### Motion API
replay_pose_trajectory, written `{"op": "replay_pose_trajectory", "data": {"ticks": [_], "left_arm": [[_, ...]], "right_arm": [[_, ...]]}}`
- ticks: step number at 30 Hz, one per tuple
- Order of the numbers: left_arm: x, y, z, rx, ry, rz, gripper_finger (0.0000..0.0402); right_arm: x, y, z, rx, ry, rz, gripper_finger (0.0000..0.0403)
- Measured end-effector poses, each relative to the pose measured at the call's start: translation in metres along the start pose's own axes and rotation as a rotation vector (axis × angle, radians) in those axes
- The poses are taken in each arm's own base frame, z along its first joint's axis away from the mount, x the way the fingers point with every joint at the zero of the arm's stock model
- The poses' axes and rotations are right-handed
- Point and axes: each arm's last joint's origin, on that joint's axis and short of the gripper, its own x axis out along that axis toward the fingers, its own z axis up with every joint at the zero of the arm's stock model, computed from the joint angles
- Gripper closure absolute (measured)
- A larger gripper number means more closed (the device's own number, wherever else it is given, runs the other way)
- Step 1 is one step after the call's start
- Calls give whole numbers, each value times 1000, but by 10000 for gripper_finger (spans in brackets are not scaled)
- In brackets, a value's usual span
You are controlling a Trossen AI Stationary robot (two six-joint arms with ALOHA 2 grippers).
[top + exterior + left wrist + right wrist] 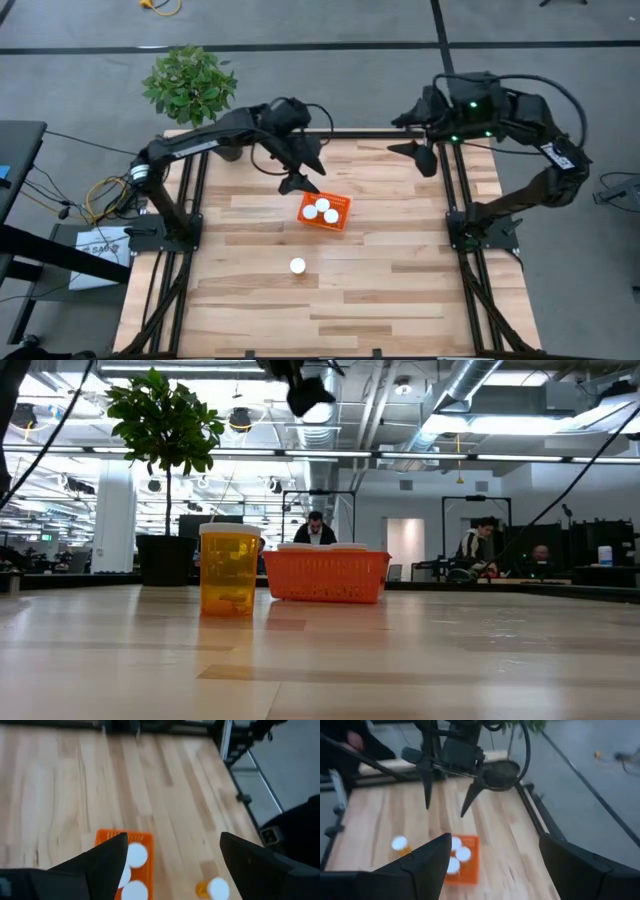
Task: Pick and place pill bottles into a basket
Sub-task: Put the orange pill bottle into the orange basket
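Three white-capped pill bottles (322, 210) already stand inside the orange basket (340, 223) near the middle of the table, and one last bottle (297, 265) stands alone on the bare wood (400, 300), a little nearer the front edge than the basket and apart from it. From table height that lone bottle (230, 571) shows an amber body under its white cap, upright, to the left of the basket (326, 577). The left gripper (300, 176) hangs in the air just behind the basket, fingers spread wide and holding nothing; its own wrist camera looks down past both fingers at the basket (107, 837) and the stray bottle (214, 888). The right gripper (424, 155) waits high at the far right corner of the table, also released and empty. I'd say the job is three-quarters done and the arm is between a drop and the final pick. The next move, as I judge it, asks the left arm to swing forward past the basket, come down over the lone cap with fingers on either side, and close without tipping the bottle.
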Motion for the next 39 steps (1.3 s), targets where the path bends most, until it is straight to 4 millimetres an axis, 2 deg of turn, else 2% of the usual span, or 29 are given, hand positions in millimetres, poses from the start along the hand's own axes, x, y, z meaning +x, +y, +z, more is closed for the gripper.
{"op": "replay_pose_trajectory", "data": {"ticks": [5, 13, 17, 22, 26, 32, 36, 39], "left_arm": [[-29, -20, 10, 7, -98, 47, 96], [-68, -59, 11, -15, -228, 180, 96], [-81, -77, -10, -98, -366, 264, 96], [-89, -95, -53, -124, -526, 315, 96], [-83, -96, -89, -133, -564, 394, 96], [-58, -88, -130, -144, -465, 396, 96], [-46, -81, -137, -80, -412, 422, 96], [-41, -78, -135, -138, -419, 380, 96]], "right_arm": [[-3, 4, -17, 32, -85, 4, 106], [8, 9, -70, 179, -169, 5, 106], [8, 14, -88, 230, -227, 28, 106], [4, 17, -101, 316, -230, 55, 106], [7, 18, -104, 454, -209, 75, 106], [26, 18, -101, 591, -152, 76, 106], [42, 18, -100, 660, -94, 71, 106], [51, 21, -100, 633, -71, 40, 106]]}}
